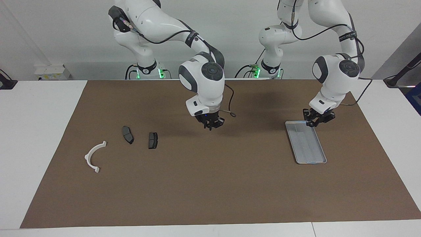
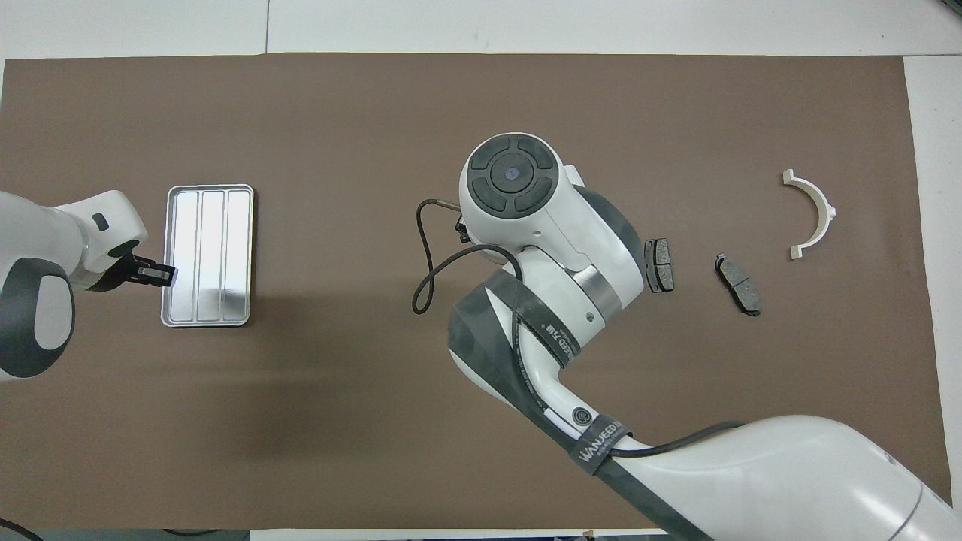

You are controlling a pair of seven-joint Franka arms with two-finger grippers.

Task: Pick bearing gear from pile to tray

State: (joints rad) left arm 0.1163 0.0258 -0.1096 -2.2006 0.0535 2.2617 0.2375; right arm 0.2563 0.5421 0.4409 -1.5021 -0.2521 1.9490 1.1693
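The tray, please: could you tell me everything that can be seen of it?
The tray is a small, shallow rectangle of silver-grey metal with rounded corners, a raised rim and a floor split by two ribs into three long lanes. It lies flat on the brown mat toward the left arm's end, with nothing visible in it. The left gripper hangs over its rim.

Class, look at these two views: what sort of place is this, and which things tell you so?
Probably a robotics lab or test bench: two white robot arms at a table with a brown mat, loose brake-pad plates and a small metal tray.
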